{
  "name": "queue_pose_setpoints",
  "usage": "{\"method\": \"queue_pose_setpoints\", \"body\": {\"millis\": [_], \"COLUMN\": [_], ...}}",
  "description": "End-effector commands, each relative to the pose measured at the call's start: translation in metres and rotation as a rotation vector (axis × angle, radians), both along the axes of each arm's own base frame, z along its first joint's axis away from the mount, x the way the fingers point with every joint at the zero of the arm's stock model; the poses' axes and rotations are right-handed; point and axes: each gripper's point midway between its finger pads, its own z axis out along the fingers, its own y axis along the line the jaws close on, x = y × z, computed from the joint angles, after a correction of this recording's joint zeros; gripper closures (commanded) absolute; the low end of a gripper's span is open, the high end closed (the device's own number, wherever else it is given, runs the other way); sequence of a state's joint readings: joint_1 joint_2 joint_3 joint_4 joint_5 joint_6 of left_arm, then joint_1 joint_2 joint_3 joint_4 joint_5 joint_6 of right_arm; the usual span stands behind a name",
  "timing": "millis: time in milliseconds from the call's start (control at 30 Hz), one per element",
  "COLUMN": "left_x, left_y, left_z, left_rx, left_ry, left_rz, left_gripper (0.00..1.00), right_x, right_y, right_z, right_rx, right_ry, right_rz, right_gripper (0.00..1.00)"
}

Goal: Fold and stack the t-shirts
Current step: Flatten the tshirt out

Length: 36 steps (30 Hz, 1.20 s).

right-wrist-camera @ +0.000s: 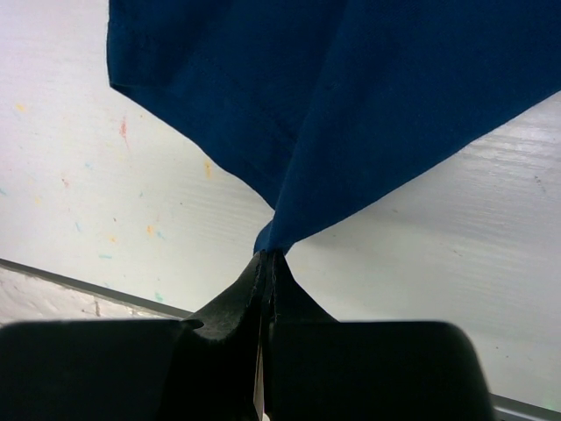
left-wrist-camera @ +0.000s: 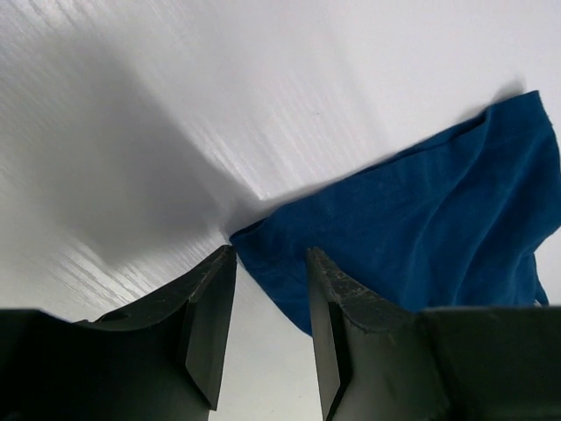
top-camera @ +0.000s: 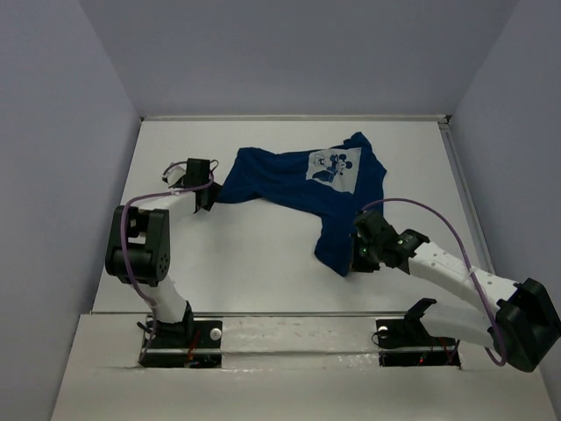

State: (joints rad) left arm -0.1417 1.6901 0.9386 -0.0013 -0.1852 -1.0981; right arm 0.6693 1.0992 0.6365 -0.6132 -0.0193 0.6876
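The navy-blue t-shirt point(top-camera: 298, 189) lies crumpled across the middle of the table point(top-camera: 254, 263), its pale Mickey print point(top-camera: 333, 165) facing up at the far right. My left gripper point(top-camera: 207, 195) is open at the shirt's left corner; in the left wrist view the cloth corner point(left-wrist-camera: 263, 241) lies between and just past the fingertips of my left gripper point(left-wrist-camera: 270, 253). My right gripper point(top-camera: 361, 256) is shut on the shirt's near edge; in the right wrist view my right gripper point(right-wrist-camera: 269, 254) pinches the cloth point(right-wrist-camera: 351, 105) and lifts it into a taut peak.
White walls enclose the table on the left, far and right sides. The table's near edge point(top-camera: 289, 314) runs just in front of the arm bases. Small paint specks point(right-wrist-camera: 123, 132) dot the surface near my right gripper.
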Motion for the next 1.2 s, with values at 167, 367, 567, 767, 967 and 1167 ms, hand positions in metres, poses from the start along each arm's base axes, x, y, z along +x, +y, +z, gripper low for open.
{"method": "queue_pose_setpoints", "body": {"millis": [167, 367, 567, 767, 967, 1167], "left_x": [0.002, 0.009, 0.008, 0.010, 0.011, 0.027], "left_y": [0.004, 0.000, 0.002, 0.003, 0.009, -0.017], "left_z": [-0.001, -0.006, -0.009, -0.006, 0.009, 0.125], "left_rx": [0.020, 0.005, 0.013, 0.018, 0.050, 0.145], "left_ry": [0.015, 0.018, 0.024, 0.024, 0.012, -0.224], "left_rz": [0.003, -0.007, 0.002, 0.010, 0.016, -0.143], "left_gripper": [0.62, 0.64, 0.71, 0.90, 1.00, 1.00], "right_x": [0.004, 0.005, 0.006, 0.006, 0.008, 0.058], "right_y": [0.004, 0.004, 0.003, 0.003, 0.003, -0.013], "right_z": [0.002, 0.001, 0.000, 0.000, 0.007, 0.125], "right_rx": [0.008, -0.001, -0.009, -0.014, -0.006, -0.049], "right_ry": [-0.028, -0.026, -0.028, -0.028, -0.045, -0.367], "right_rz": [0.020, 0.026, 0.027, 0.029, 0.026, -0.057], "right_gripper": [1.00, 1.00, 1.00, 1.00, 1.00, 1.00]}}
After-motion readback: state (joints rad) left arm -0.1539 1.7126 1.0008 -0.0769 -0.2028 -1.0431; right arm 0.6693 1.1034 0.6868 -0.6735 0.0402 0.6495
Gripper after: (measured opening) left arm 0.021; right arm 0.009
